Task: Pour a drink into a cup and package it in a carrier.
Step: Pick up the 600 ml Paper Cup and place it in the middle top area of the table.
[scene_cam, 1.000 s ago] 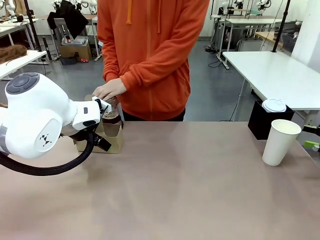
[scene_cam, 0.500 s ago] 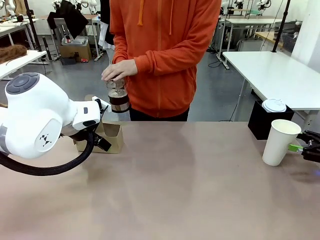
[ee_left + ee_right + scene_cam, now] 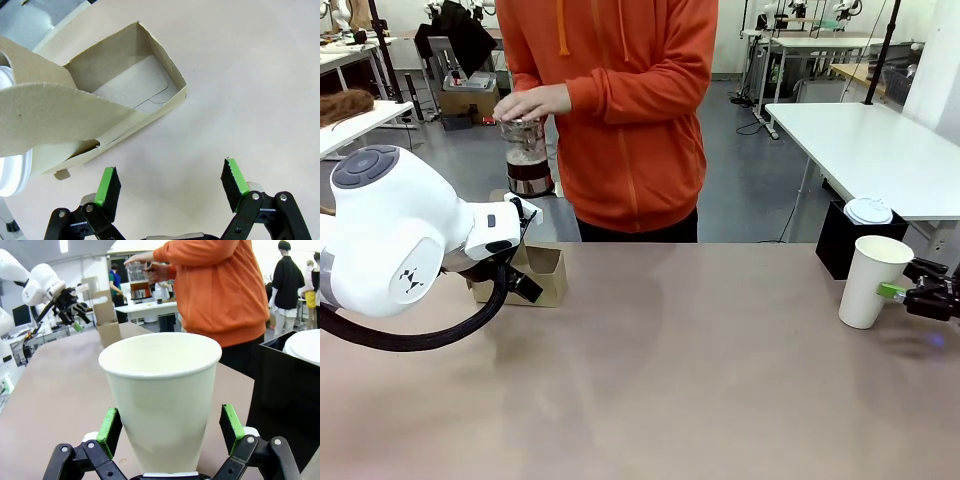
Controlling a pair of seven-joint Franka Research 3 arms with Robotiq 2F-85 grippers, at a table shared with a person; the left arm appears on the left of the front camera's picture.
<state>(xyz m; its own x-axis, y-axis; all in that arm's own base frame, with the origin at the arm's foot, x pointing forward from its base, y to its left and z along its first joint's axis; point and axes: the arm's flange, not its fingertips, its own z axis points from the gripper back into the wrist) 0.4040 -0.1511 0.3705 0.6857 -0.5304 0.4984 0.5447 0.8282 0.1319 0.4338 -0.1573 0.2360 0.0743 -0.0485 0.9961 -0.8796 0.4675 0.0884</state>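
The person's hand [image 3: 535, 100] has lifted the glass jug [image 3: 525, 150] of amber drink [image 3: 529, 172] higher and leftward since half a second ago. Your right tool [image 3: 171, 426] now straddles the white paper cup [image 3: 162, 390] at the surface's [image 3: 700, 380] right edge, pads [image 3: 111, 424] apart. Your left tool [image 3: 171, 182] hangs spread wide just beside the cardboard carrier [image 3: 125, 95] on the tan surface; white tables [image 3: 880, 150] stand behind.

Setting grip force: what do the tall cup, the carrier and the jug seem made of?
The cup looks like matte white paper: rolled rim, no gloss. The carrier looks like raw brown cardboard: rough cut edges, folded flaps. The jug is clear, glass or plastic, I cannot tell which; brown drink shows through, its ends dark.
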